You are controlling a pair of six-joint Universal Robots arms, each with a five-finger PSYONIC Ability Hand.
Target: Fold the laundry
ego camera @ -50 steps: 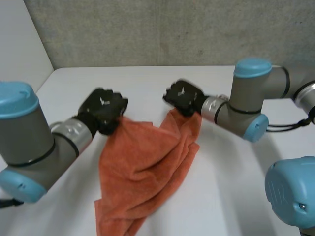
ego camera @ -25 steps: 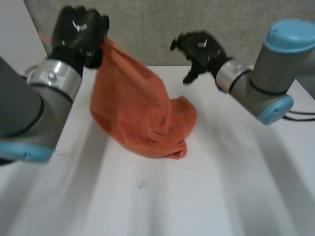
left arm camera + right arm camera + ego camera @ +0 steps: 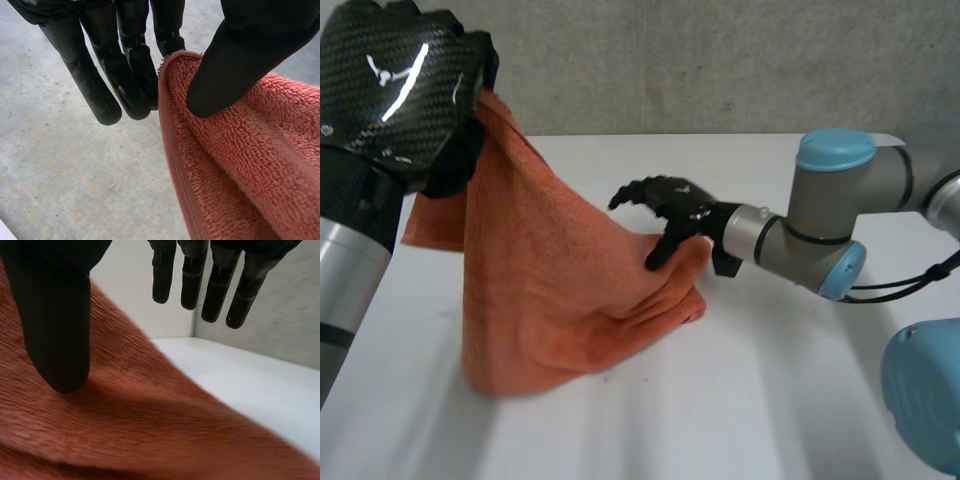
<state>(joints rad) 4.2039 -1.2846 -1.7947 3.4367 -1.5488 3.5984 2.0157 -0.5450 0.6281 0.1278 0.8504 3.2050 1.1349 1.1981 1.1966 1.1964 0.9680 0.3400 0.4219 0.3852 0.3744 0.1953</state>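
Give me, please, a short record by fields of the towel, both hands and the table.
towel: orange, hanging from the left hand, lower end bunched on the table
left hand: raised, pinching the towel's edge between thumb and fingers
right hand: open, low beside the towel, thumb resting on the cloth, fingers off it
table: white

Left hand (image 3: 400, 90) up high at the left, pinching the towel (image 3: 550, 290) by its top edge between thumb and fingers. The towel drapes from there down to the table (image 3: 770, 400), its lower folds resting near the middle. Right hand (image 3: 670, 215) sits to the towel's right, thumb touching the towel's right side, fingers spread straight above it. A wall (image 3: 720, 60) stands behind the table.
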